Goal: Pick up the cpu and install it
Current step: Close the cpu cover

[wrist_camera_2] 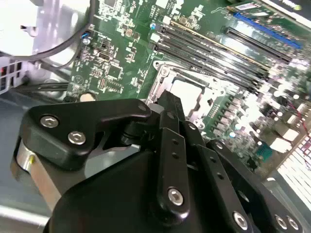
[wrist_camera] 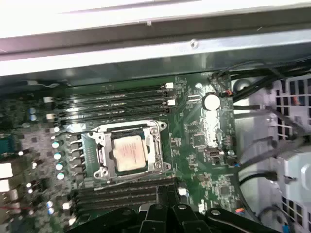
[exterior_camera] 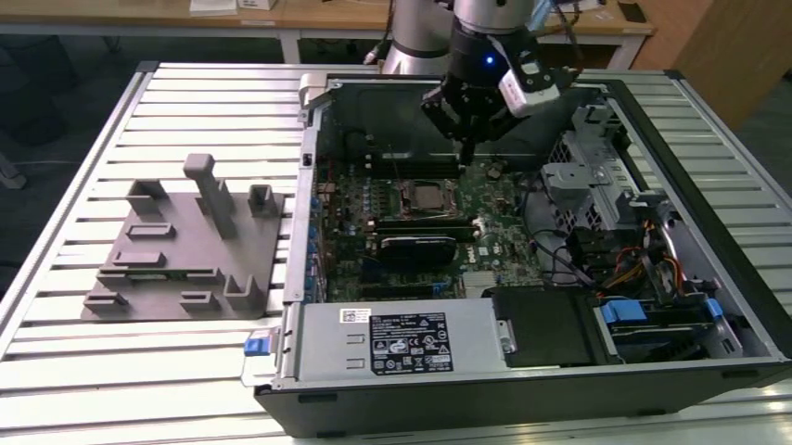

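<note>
The small flat square cpu with the silvery-white metal top (wrist_camera: pixel 129 153) sits inside the dark square metal-framed socket (wrist_camera: pixel 127 151) on the green motherboard (wrist_camera: pixel 194 141). In the exterior view the same cpu (exterior_camera: pixel 427 196) lies in the middle of the board, inside the open black computer case (exterior_camera: pixel 520 389) that rests on the ribbed silver metal worktop (exterior_camera: pixel 74 222).

The black gripper (exterior_camera: pixel 468 148) hangs above the board, a little past the socket, near the back wall of the case. It is not touching the cpu. In the second wrist view the gripper (wrist_camera_2: pixel 167 104) looks pressed together, with its thin tips side by side and nothing between them. The pale top of the cpu (wrist_camera_2: pixel 187 92) shows just beyond those tips.

Long black memory slots (wrist_camera: pixel 112 99) run beside the socket. A grey plastic fixture with posts and pockets (exterior_camera: pixel 185 246) stands on the worktop, well apart from the case, toward the exterior view's left.
</note>
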Controlling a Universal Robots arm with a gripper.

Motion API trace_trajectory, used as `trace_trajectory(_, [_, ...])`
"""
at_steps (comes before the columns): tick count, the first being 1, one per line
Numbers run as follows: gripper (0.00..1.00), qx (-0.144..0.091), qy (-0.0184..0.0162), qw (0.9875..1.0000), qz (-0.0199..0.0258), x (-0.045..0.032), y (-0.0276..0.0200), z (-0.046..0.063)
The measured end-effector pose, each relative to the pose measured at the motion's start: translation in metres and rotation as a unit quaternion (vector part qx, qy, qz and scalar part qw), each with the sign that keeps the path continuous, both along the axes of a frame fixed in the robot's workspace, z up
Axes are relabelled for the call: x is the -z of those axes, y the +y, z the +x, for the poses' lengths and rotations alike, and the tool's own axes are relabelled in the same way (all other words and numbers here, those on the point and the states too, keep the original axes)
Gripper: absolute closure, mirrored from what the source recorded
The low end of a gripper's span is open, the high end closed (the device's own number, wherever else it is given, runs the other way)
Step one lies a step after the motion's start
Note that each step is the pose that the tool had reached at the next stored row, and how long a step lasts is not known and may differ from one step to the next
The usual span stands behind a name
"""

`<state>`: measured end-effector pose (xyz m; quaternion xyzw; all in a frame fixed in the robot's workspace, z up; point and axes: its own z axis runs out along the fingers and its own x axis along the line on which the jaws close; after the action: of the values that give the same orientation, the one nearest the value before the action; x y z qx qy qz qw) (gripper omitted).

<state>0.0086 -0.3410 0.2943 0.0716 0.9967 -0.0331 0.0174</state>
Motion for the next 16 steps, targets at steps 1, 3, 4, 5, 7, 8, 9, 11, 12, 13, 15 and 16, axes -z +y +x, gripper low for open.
trace_trajectory(1, [0.89, 0.0, -0.0003, 1.0, 0.0, -0.016, 0.0, 0.0])
trace_trajectory(3, [0.89, 0.0, -0.0004, 1.0, 0.0, -0.0245, 0.0, 0.0])
trace_trajectory(4, [0.89, 0.0, -0.0005, 1.0, 0.0, -0.0292, 0.0, 0.0])
trace_trajectory(5, [0.89, 0.0, -0.0005, 1.0, 0.0, -0.0335, 0.0, 0.0])
trace_trajectory(7, [0.89, 0.0, -0.0007, 1.0, 0.0, -0.042, 0.0, 0.0])
trace_trajectory(8, [0.89, 0.0, -0.0007, 1.0, 0.0, -0.0441, 0.0, 0.0])
trace_trajectory(9, [0.89, 0.0, -0.0009, 1.0, 0.0003, -0.0433, 0.0, 0.0])
trace_trajectory(11, [0.89, 0.0, -0.0008, 1.0, 0.0001, -0.0418, 0.0, 0.0])
trace_trajectory(12, [0.89, 0.0, -0.0007, 1.0, 0.0, -0.0418, 0.0, 0.0])
trace_trajectory(13, [0.89, 0.0, -0.0008, 1.0, 0.0, -0.0418, 0.0, 0.0])
trace_trajectory(15, [0.89, 0.0, -0.0007, 1.0, 0.0, -0.0417, 0.0, 0.0])
trace_trajectory(16, [0.89, 0.0, -0.0007, 1.0, 0.0001, -0.0416, 0.0, 0.0])
